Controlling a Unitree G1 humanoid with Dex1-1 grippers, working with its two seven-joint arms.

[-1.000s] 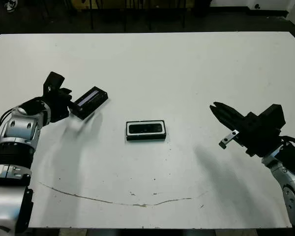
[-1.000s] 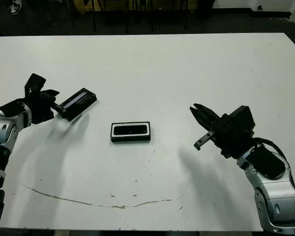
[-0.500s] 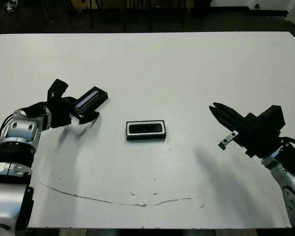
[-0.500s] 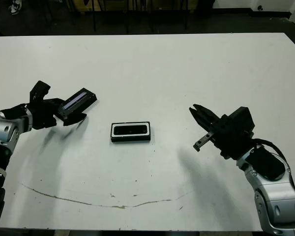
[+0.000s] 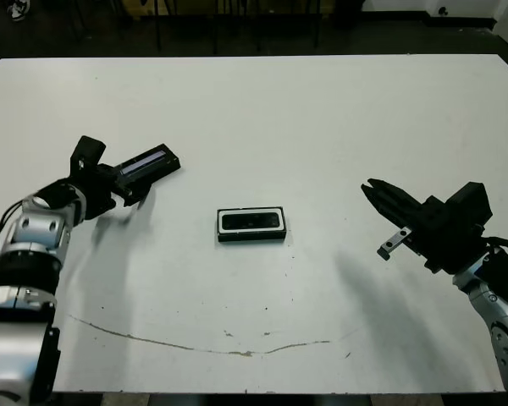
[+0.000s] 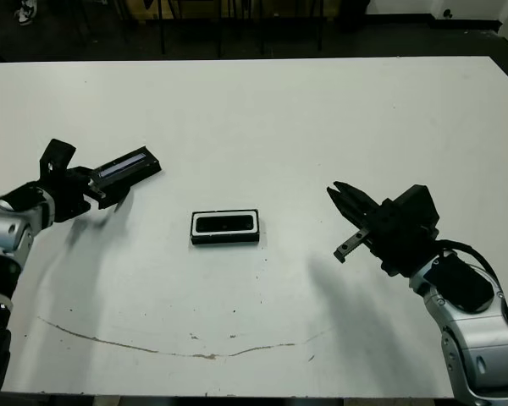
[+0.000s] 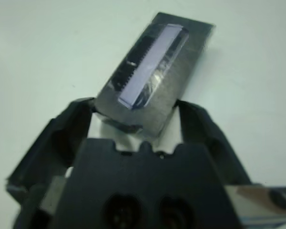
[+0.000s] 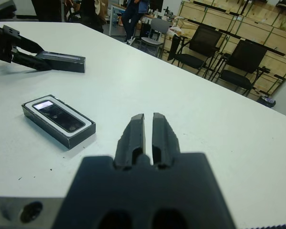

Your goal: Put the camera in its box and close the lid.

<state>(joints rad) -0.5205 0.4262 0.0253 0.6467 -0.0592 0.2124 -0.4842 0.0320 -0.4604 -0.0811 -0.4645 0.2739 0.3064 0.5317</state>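
Observation:
The box (image 5: pixel 252 224), a shallow black tray with a white lining, lies mid-table with the black camera (image 5: pixel 251 222) resting inside it. The lid (image 5: pixel 149 166), flat and black with a greyish stripe, is at the left. My left gripper (image 5: pixel 129 183) is shut on its near end, and it seems to hang a little above the table. In the left wrist view the lid (image 7: pixel 152 71) sits between the two fingers (image 7: pixel 69 131). My right gripper (image 5: pixel 374 188) hovers shut and empty well to the right of the box (image 8: pixel 58 118).
A thin brown scratch line (image 5: pixel 195 345) runs across the table near the front edge. Chairs and wooden crates (image 8: pixel 229 28) stand beyond the far edge, and a person (image 8: pixel 133 9) is there too. Bare white table (image 5: pixel 322 127) surrounds the box.
My left gripper's fingers, spread around the lid half a second ago, have closed on it. The lid has shifted slightly left and up. The right arm and box have not moved.

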